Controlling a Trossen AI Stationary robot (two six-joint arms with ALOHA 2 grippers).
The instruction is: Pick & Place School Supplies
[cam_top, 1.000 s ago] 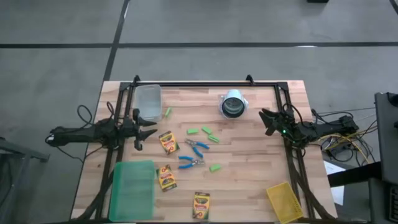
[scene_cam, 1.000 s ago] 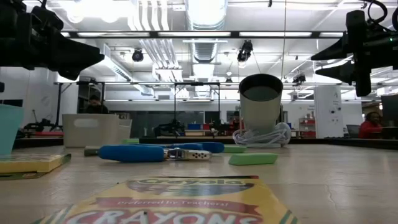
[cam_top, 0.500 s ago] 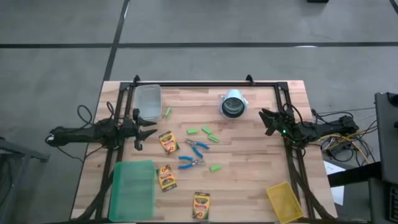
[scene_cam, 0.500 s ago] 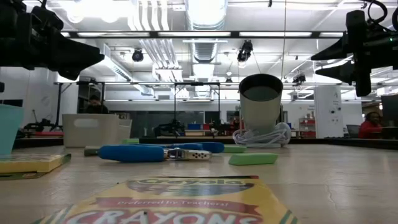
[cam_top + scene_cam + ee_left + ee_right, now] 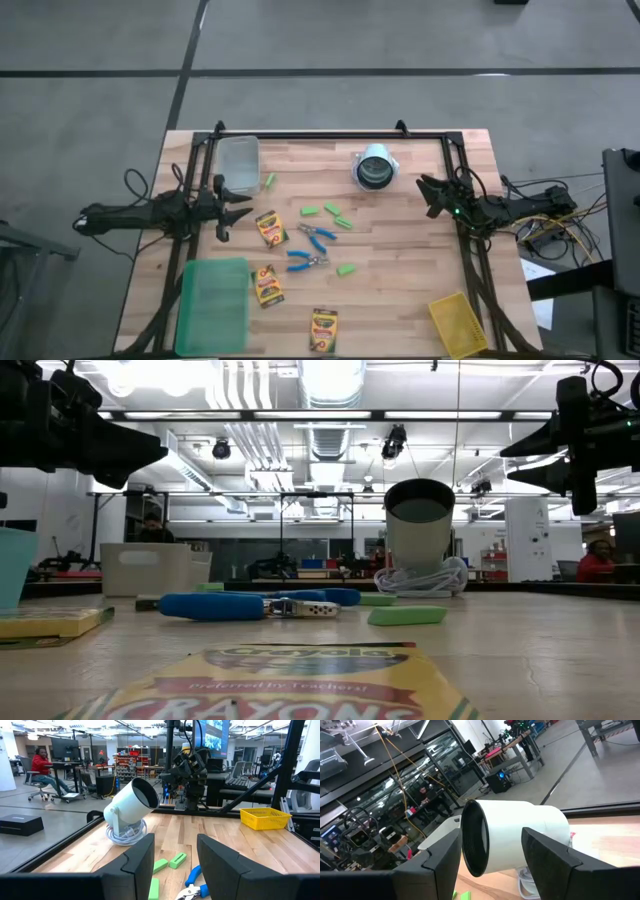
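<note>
landmark: white cylindrical lamp on a coiled-cable base (image 5: 376, 168), standing near the far edge of the wooden slatted table (image 5: 400, 290).

left gripper (image 5: 232, 211) is at the table's left side, well left of the white lamp, above the tabletop, fingers spread apart with nothing between them; the left wrist view shows the gap between the two dark fingers (image 5: 135, 862) plainly. right gripper (image 5: 428, 194) is just right of the white lamp and slightly nearer the front, also above the table, fingers parted and holding nothing.

school supplies, all lying flat on the table, none touched by either gripper:
- three yellow-and-green cardboard crayon boxes: one (image 5: 270, 229) front-left of the white lamp, just beside the left gripper; one (image 5: 266, 285) further front; one (image 5: 323, 329) at the front edge.
- two blue-handled metal pliers (image 5: 318, 235) (image 5: 305, 261), in front of the white lamp, one just behind the other.
- small light-green rectangular eraser blocks: a cluster of three (image 5: 330, 213) front-left of the white lamp, one alone (image 5: 346, 269) further front, one (image 5: 270, 181) to the left beside the clear plastic bin (image 5: 238, 164).

flat green plastic tray (image 5: 212, 306) far front-left of the white lamp; small yellow mesh bin (image 5: 458, 322) far front-right.
</note>
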